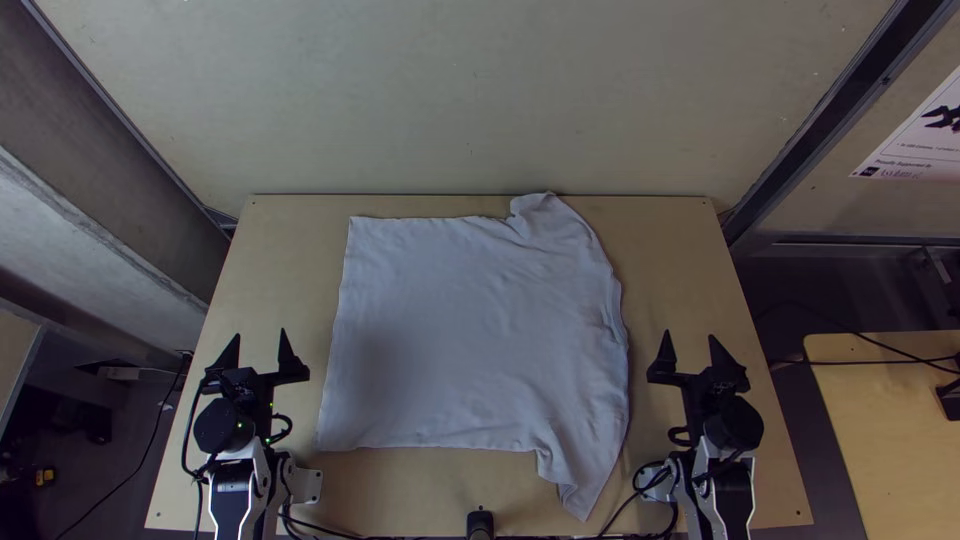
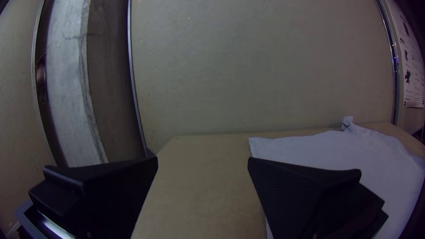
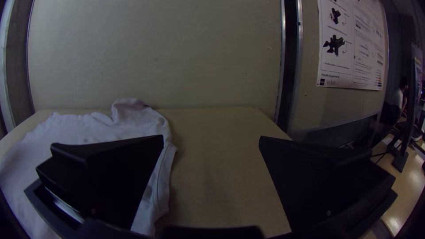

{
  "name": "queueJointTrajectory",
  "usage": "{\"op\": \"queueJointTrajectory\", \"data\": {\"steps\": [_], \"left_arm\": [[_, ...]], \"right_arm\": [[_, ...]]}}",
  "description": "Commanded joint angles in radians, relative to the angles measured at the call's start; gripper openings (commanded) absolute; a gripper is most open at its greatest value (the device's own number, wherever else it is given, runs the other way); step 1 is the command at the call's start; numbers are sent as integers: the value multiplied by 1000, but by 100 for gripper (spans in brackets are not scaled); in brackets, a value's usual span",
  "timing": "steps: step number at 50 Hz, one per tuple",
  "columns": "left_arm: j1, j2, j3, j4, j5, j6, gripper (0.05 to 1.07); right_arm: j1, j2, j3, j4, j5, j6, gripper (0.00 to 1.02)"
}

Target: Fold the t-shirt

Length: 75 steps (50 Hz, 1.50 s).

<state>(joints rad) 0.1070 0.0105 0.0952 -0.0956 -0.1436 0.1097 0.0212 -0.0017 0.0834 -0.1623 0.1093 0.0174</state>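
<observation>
The white t-shirt (image 1: 470, 330) lies spread on the table, its body toward the left and its sleeves at the right, one toward the far edge and one toward the near edge. Left of the shirt, my left gripper (image 1: 260, 350) stands open and apart from it. To the right of the cloth is my right gripper (image 1: 690, 352), also open with nothing between its fingers. In the left wrist view the left gripper (image 2: 202, 161) has bare table between its fingers; the right wrist view shows the right gripper (image 3: 211, 139) likewise, with the shirt (image 3: 88, 128) beyond one finger.
The light wooden table (image 1: 400, 490) has bare strips on both sides of the shirt. A pale wall panel (image 1: 480, 100) rises behind its far edge. Cables (image 1: 340, 533) run along the near edge beside a small black object (image 1: 480, 522).
</observation>
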Motion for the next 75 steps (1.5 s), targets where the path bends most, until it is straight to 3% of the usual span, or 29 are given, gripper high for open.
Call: {"op": "queueJointTrajectory", "data": {"steps": [1, 12, 31, 46, 55, 62, 75], "left_arm": [[-4, 5, 60, 13, -7, 19, 103], [-6, 141, 195, 23, -8, 19, 103], [-21, 586, 557, 34, 1, -10, 103], [-92, 902, 888, -139, 4, -27, 103], [-138, 1017, 985, -145, 2, -54, 103], [-178, 1129, 1057, -170, 4, -73, 103], [-184, 1359, 1241, -312, 16, -134, 103]], "right_arm": [[-9, 6, 73, 26, 12, -19, 99], [-10, 198, 262, 30, 12, -34, 99], [-1, 562, 608, 9, 10, -33, 99], [59, 824, 860, -45, 12, -47, 99], [106, 964, 1000, -111, 13, -39, 99], [114, 1062, 1061, -137, 13, -19, 99], [135, 1214, 1158, -175, 13, 84, 99]]}}
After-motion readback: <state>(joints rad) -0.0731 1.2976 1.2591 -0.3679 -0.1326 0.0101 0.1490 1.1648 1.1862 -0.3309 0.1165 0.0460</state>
